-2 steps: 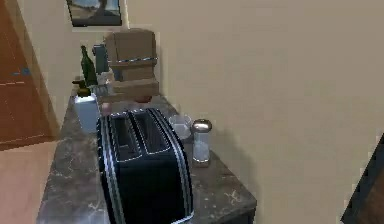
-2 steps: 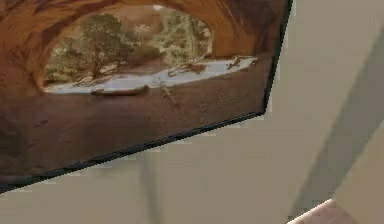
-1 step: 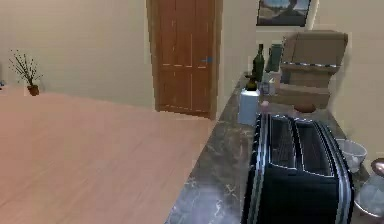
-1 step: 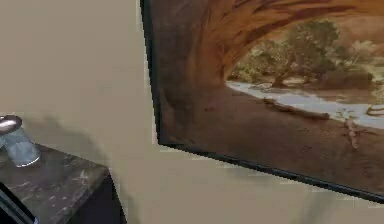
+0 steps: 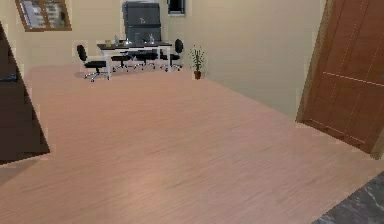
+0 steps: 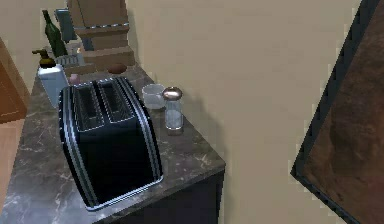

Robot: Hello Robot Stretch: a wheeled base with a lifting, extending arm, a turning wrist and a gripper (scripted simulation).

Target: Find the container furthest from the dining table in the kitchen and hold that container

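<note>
Starting at the forward view's left, a dark piece of furniture (image 5: 14, 100) stands at the edge, with a framed picture (image 5: 42, 14) on the wall above. Far across the wooden floor (image 5: 180, 140) a table (image 5: 128, 47) stands ringed by black wheeled chairs (image 5: 92, 62), a potted plant (image 5: 197, 62) is just to its right, and a wooden door (image 5: 350, 70) closes that side.

In the arm side view a dark stone counter (image 6: 190, 150) carries a green bottle (image 6: 50, 35) and a white dispenser (image 6: 50, 72) at the left, then a black toaster (image 6: 108, 135). A clear bowl-like container (image 6: 154, 95) sits just beside the toaster's right, touching a glass shaker (image 6: 173, 108). A dark brown panel (image 6: 350, 120) fills the right. I cannot tell the gripper's state.
</note>
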